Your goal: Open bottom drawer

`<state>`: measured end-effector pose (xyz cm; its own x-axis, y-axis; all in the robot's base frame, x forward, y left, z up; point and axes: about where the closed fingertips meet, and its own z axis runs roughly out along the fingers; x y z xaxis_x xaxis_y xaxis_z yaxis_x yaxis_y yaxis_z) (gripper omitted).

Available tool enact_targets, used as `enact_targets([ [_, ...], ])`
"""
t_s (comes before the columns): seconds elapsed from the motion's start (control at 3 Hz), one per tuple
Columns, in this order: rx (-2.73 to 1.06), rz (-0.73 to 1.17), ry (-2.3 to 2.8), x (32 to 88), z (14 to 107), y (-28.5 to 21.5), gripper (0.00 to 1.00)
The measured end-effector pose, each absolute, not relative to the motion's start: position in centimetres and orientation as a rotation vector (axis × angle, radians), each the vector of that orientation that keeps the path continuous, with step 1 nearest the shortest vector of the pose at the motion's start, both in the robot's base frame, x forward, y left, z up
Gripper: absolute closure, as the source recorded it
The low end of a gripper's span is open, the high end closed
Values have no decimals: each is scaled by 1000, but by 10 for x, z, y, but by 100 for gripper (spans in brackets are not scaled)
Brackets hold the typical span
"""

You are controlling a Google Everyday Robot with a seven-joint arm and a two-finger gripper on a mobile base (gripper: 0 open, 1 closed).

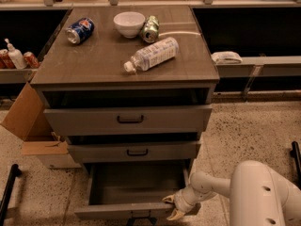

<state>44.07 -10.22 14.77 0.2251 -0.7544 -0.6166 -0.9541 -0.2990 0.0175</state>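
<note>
While the bottom drawer (134, 185) sits pulled out, the gripper (173, 207), seemingly part-open, straddles its front.

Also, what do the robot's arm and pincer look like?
The arm is white, with smooth rounded shells and small dark dots; it narrows to a slimmer wrist. The pincer, at the right end of the bottom drawer front, is pale tan. No cables show.

Blue can (80, 30) is laid at bench (84, 62) far-left corner; white bowl (129, 23) and green can (151, 28) are set at far edge; bottle (151, 54) is laid mid-bench. Gripper (173, 207) is seen at bottom drawer (117, 212) front, right end.
</note>
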Motion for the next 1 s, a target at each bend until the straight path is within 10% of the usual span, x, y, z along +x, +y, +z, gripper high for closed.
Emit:
enact_targets([
  [0.67,-2109,728,1608,422,159,-110,100],
  [1.0,-2102,732,1605,420,158,-110,100],
])
